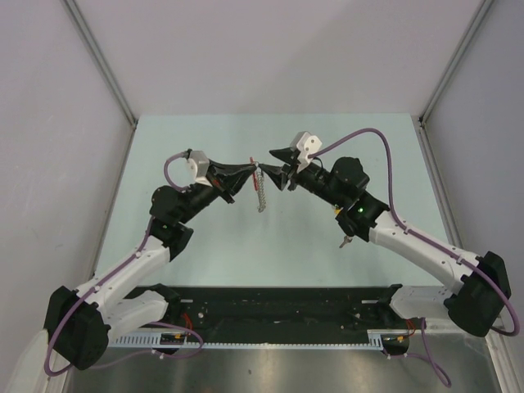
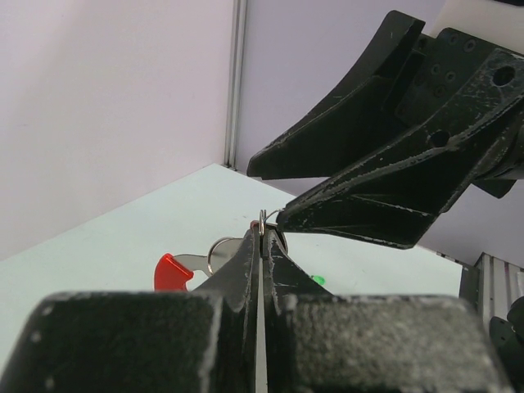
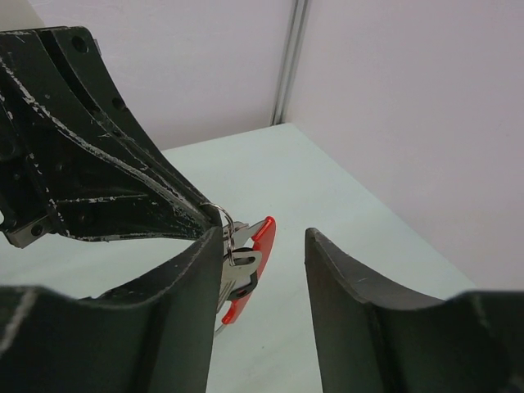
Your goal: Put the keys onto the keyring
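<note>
Left gripper [image 1: 246, 170] is pressed shut, with only a hairline between its fingers [image 2: 237, 278]. At its very tip it pinches a thin wire loop of the keyring [image 1: 260, 190]. Right gripper [image 1: 276, 169] meets it nose to nose from the right, its jaws set apart with a clear gap and nothing clamped between them. In its own wrist view, one of its fingertips [image 3: 214, 241] lies just beside that wire loop; whether it touches I cannot tell.

From the pinch, the keyring hangs between the two grippers above the middle of the tabletop [image 1: 205, 246]. Its silver chain runs toward the near edge in the overhead view, so its long axis lies across the line joining the grippers. A red-headed key [image 2: 173, 270] hangs off the ring just left of the left gripper's tip, blade pointing back toward the loop. A green fleck [image 2: 318, 280] shows beyond the fingers, possibly another key; it is too small to tell.

Both arms are at the ring. The coming move likely turns on the right gripper working on the loop directly ahead of its open jaws while the left holds steady.
</note>
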